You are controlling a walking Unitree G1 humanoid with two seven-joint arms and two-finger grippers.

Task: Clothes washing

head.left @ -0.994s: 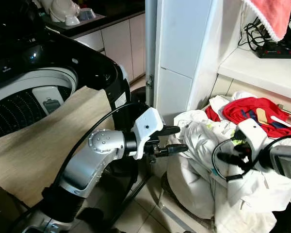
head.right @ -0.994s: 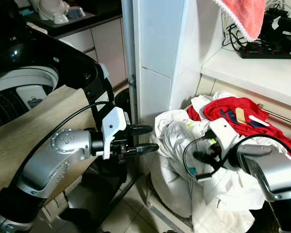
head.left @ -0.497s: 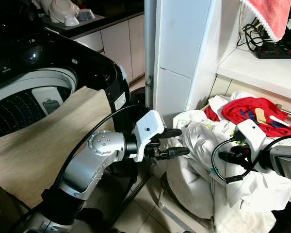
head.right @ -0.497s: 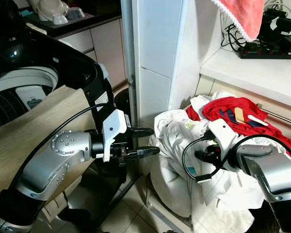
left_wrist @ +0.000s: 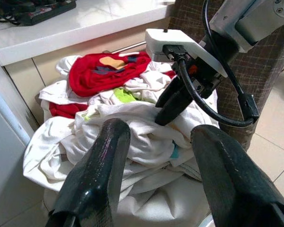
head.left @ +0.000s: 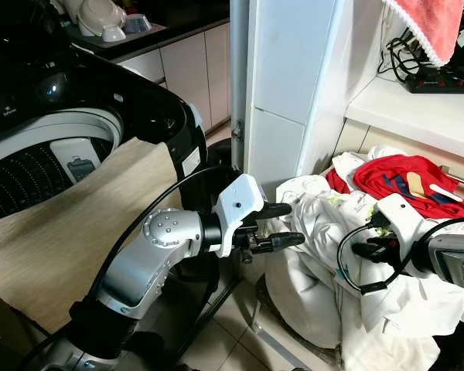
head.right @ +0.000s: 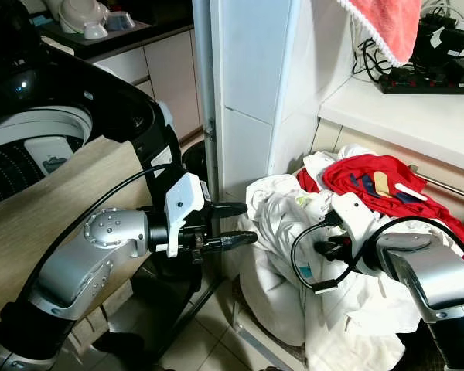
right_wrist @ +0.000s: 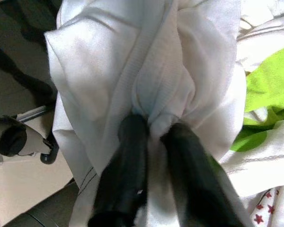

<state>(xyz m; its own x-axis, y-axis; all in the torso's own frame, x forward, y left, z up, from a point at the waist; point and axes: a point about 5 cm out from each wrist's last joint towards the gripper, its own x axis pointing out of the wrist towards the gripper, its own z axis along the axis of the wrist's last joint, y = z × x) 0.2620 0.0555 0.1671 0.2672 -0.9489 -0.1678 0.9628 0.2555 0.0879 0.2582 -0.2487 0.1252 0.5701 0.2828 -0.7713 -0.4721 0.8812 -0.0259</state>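
Laundry heap [head.left: 371,255] sits in a basket at the robot's right, below a white counter [head.left: 425,112]: mostly white cloth [left_wrist: 132,137], with a red garment [head.left: 402,178] on top toward the back and a green scrap [right_wrist: 270,75] among the folds.

Right gripper [right_wrist: 154,130] is in the heap, fingers clenched on a bunched fold of the white cloth (pinch clear in the wrist view).

Left gripper [head.left: 282,224] hovers just beside the heap's near edge, fingers [left_wrist: 99,170] spread apart, holding nothing.

Washer [head.left: 77,116] stands at the left, tub open, a beige cloth [head.left: 69,224] draped over its front edge.
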